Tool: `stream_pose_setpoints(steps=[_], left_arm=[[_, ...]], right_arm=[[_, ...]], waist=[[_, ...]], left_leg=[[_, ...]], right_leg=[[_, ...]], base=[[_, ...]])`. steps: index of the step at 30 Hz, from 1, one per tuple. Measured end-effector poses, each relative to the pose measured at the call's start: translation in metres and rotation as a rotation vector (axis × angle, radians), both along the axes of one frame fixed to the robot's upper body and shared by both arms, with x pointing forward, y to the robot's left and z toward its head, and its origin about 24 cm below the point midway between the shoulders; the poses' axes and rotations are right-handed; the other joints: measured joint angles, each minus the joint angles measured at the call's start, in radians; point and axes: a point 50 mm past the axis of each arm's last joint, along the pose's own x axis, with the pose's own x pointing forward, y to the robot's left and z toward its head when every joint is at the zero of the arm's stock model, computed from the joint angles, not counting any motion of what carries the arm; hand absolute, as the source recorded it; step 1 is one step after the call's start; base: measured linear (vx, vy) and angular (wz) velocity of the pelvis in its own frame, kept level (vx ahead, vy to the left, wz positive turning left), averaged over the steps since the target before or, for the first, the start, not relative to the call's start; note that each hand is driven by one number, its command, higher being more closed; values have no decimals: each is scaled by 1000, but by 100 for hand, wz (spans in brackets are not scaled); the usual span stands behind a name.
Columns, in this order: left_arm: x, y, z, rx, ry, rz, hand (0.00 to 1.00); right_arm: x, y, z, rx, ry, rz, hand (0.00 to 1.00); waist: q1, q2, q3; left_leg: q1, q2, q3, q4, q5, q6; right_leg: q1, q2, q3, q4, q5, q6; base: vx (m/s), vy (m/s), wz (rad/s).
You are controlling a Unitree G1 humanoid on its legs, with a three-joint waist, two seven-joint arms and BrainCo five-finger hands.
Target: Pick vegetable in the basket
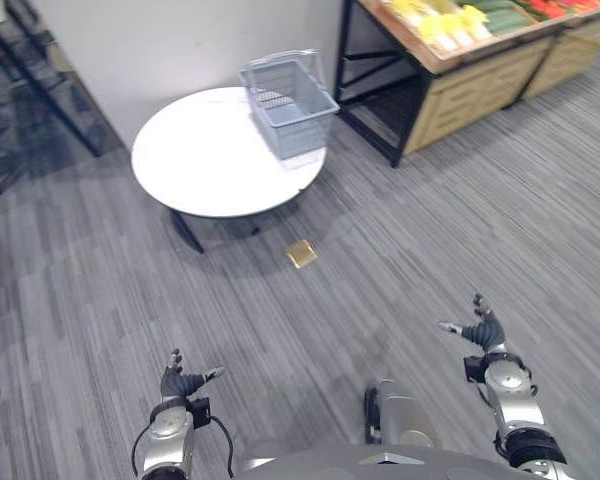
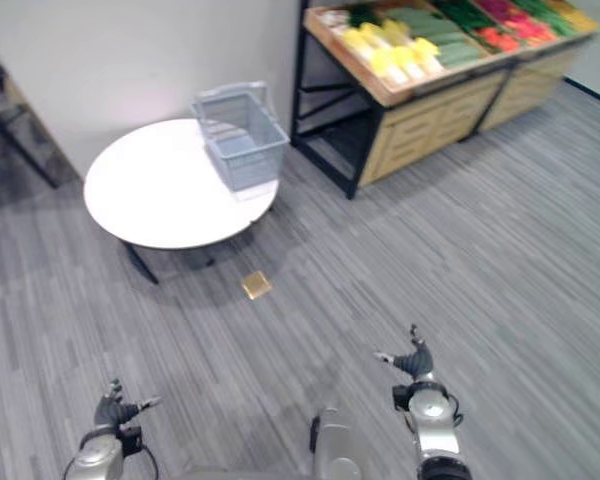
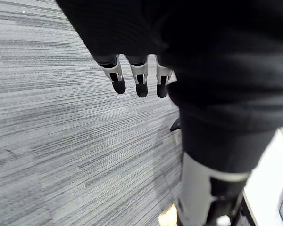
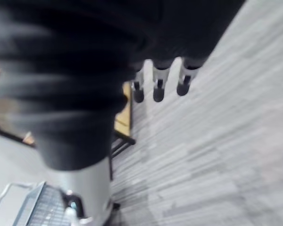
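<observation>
Both hanging empty, fingers released: left hand (image 1: pixel 180 383), right hand (image 1: pixel 483 328). Far ahead of right fingers, vegetables (image 2: pixel 400 55) are lying on stand (image 2: pixel 420 120); basket (image 1: pixel 300 130) is sitting on table (image 1: pixel 200 160). Best approach, likely: closing squarely on stand before reaching.

Grey-blue basket (image 1: pixel 302 130), white table (image 1: pixel 205 160), grey striped carpet (image 1: pixel 460 230), yellow, green, red vegetables (image 2: pixel 435 45)

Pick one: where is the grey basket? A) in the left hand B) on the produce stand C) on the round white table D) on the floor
C: the grey basket stands on the round white table, at its edge toward the produce stand; the left hand is open and holds nothing.
</observation>
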Motion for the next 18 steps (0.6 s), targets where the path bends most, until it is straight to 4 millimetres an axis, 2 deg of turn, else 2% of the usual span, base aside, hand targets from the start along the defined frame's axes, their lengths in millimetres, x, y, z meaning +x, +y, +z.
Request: stream_pose_setpoints(steps=[1,2,3,4,5,6,7,8,10,11,12,13,14,15,16,17,18], left_arm=[[-5,-4,-3,-11,12,3,0],[-11,-6,-7,-15,33,7,0],[-15,-8,-9,-24,45,14,0],[-20,-11,-12,-38,57,32,0],[-24,-15,-14,-52,65,35,0],[-26,-17,-16,-60,71,41,0],[-33,-18,-18,-72,85,55,0],[-36,-17,-19,-72,92,62,0],[-38,-17,-19,-72,95,63,0],[-40,-17,-20,-73,102,63,0],[-41,-18,-20,-75,106,62,0],[-42,-20,-21,-80,108,62,0],[-44,-21,-22,-83,114,63,0],[-45,-19,-23,-71,134,51,0],[-42,-18,-22,-60,131,34,0],[-42,-21,-23,-67,131,33,0],[-44,-26,-25,-81,137,35,0]], right_arm=[[13,0,13,-48,-36,27,0],[27,6,26,-81,-79,65,0],[35,11,34,-106,-103,96,0],[43,21,41,-120,-128,136,0],[50,33,47,-136,-151,184,0],[53,38,50,-143,-168,200,0],[61,47,58,-148,-200,224,0],[67,52,66,-150,-233,227,0],[75,52,77,-166,-273,222,0],[79,52,85,-175,-294,225,0],[82,49,92,-195,-312,225,0],[85,43,101,-227,-327,226,0],[87,41,105,-243,-335,227,0],[89,42,107,-243,-343,223,0],[95,42,119,-259,-372,229,0],[98,43,124,-268,-383,232,0],[102,44,131,-296,-393,241,0]], waist=[[12,25,-1],[28,50,-2],[31,64,5],[28,65,8],[40,56,19],[52,59,19],[69,58,21],[80,48,24],[85,38,28],[85,33,31],[83,25,34],[84,27,33],[85,36,29],[96,-6,42],[91,-20,44],[92,-21,44],[106,-22,44]], left_leg=[[-14,11,-1,50,23,11],[-33,34,-18,139,51,7],[-68,48,-48,259,76,0],[-143,57,-68,468,166,-4],[-211,78,-55,659,258,-19],[-246,97,-25,752,244,-12],[-320,130,68,880,195,19],[-385,143,166,906,152,47],[-448,140,289,845,114,60],[-471,123,360,764,97,61],[-484,75,439,599,89,63],[-486,17,493,387,125,73],[-481,-12,500,268,189,102],[-433,-78,520,198,229,168],[-418,-102,513,180,223,199],[-419,-101,509,194,214,210],[-405,-98,496,214,203,217]], right_leg=[[4,22,-8,28,-34,-11],[30,44,-30,55,-78,-24],[74,46,-56,67,-114,-38],[146,48,-90,64,-154,-53],[237,53,-115,29,-179,-78],[281,57,-123,6,-189,-92],[359,59,-139,-52,-195,-101],[426,53,-156,-115,-196,-101],[486,39,-183,-175,-199,-94],[517,24,-202,-193,-203,-81],[545,3,-223,-203,-208,-52],[564,-12,-239,-209,-226,-23],[576,-12,-244,-212,-238,-5],[603,-49,-243,-219,-244,9],[605,-60,-230,-220,-209,14],[611,-59,-221,-220,-186,20],[619,-60,-201,-198,-142,21]], base=[[616,-487,-2],[499,-381,23],[488,-334,55],[486,-270,69],[480,-233,54],[549,-205,28],[428,-133,26],[500,-141,36],[328,-45,37],[460,48,42],[568,113,47],[582,145,41],[493,157,42],[490,152,48],[472,144,47],[418,136,27],[383,109,14]])
